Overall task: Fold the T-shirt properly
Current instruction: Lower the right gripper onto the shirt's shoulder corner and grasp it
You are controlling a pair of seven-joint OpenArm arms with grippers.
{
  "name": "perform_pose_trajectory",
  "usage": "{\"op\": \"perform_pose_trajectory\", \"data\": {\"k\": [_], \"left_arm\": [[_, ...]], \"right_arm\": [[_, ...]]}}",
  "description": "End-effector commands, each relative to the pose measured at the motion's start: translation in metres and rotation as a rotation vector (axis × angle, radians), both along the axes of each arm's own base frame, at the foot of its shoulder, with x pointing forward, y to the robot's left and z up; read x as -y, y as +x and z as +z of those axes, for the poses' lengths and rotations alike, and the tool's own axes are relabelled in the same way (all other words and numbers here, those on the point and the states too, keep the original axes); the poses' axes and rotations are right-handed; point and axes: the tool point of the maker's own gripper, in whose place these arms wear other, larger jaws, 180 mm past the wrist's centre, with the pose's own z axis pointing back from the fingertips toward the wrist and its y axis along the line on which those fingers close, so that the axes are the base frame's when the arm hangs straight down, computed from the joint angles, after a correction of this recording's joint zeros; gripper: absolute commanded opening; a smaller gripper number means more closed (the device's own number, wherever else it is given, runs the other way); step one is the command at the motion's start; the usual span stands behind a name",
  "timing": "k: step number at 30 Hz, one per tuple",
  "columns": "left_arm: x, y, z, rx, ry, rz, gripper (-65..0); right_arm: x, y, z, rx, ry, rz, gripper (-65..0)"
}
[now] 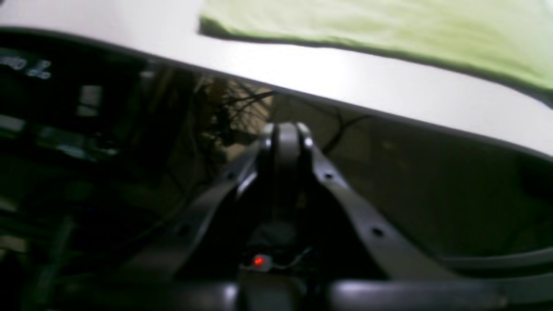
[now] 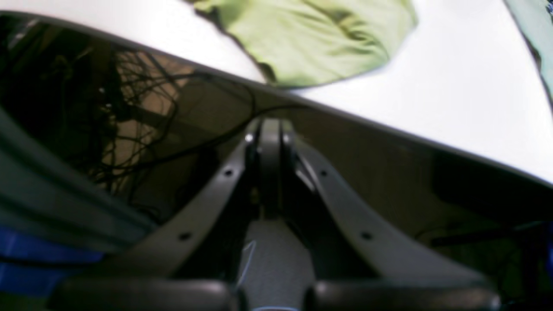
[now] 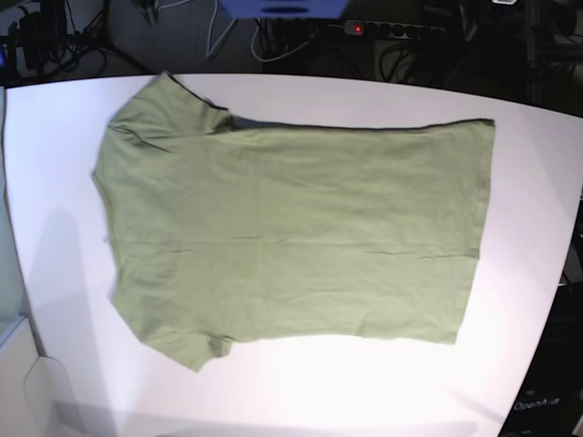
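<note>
Across the white table [image 3: 528, 182] the T-shirt [image 3: 291, 237] lies spread flat on its side, collar end toward the base view's left, hem toward its right, one sleeve near the edge at that view's top. Both arms hover higher than the table, out past its rim, off the cloth. The left gripper [image 1: 286, 129] is clenched on nothing, and the right gripper [image 2: 270, 125] likewise. My worry: thin fabric like this may bunch or drag if a pinch catches both layers, and the sleeve near the edge could slide off.
</note>
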Motion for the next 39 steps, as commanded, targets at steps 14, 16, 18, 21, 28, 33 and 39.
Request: {"op": "perform_pose_trajectory", "data": {"k": [14, 16, 18, 21, 28, 33, 39], "left_arm": [[-0.036, 0.069, 0.055, -0.043, 0.158, -0.03, -64.4], [-0.042, 0.073, 0.056, -0.057, 0.17, -0.01, -64.4], [-0.044, 0.076, 0.054, -0.074, 0.175, -0.005, -64.4], [-0.045, 0.08, 0.052, -0.099, 0.176, -0.007, -64.4], [-0.048, 0.086, 0.057, -0.091, 0.192, -0.008, -64.4], [-0.052, 0.088, 0.061, -0.092, 0.25, -0.019, -64.4], [-0.049, 0.088, 0.058, -0.101, 0.283, -0.016, -64.4]], "right_arm": [[0.006, 0.086, 0.039, 0.015, -0.043, -0.07, -64.1], [0.007, 0.091, 0.044, 0.018, 0.016, -0.127, -63.5], [0.01, 0.096, 0.048, 0.022, 0.066, -0.165, -58.3], [0.003, 0.103, 0.047, 0.011, 0.216, -0.182, -44.8], [-0.004, 0.116, 0.042, -0.077, 0.562, -0.204, -25.0], [0.013, 0.134, 0.04, -0.082, 0.689, -0.234, -24.8], [0.038, 0.144, 0.007, -0.164, 0.798, -0.322, -24.7]]}}
